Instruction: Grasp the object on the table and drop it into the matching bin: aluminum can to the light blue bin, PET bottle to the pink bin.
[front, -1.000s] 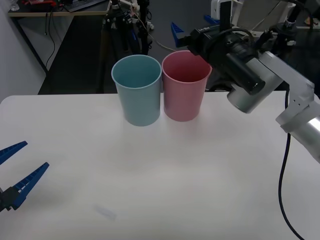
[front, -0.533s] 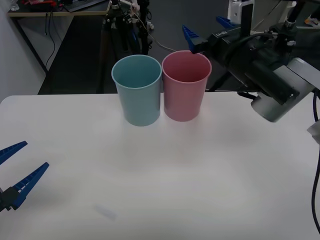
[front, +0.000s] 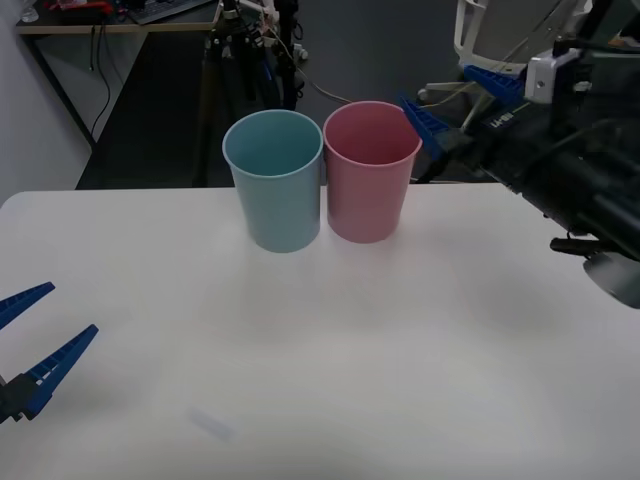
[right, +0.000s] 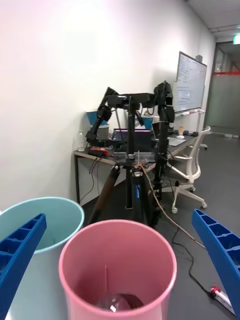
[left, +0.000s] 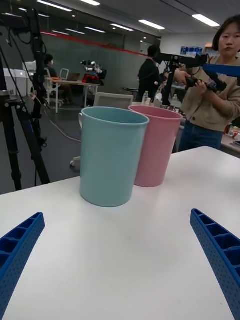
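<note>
Right gripper (front: 458, 100): blue ribbed fingers spread wide, holding nothing; raised above table level, just beside the pink bin's rim on the side away from the light blue bin. In the right wrist view its fingers (right: 20, 250) frame the pink bin's mouth.

Pink bin (front: 369, 190): upright at the far part of the table (front: 420, 340), its wall touching or almost touching the light blue bin.

PET bottle (right: 116, 303): at the bottom inside the pink bin; a rounded clear shape, too dim to make out cap or band.

Light blue bin (front: 279, 200): upright, on the pink bin's left.

Left gripper (front: 35, 340): fingers wide apart, holding nothing; high over the table's near left edge, well apart from the pink bin.
</note>
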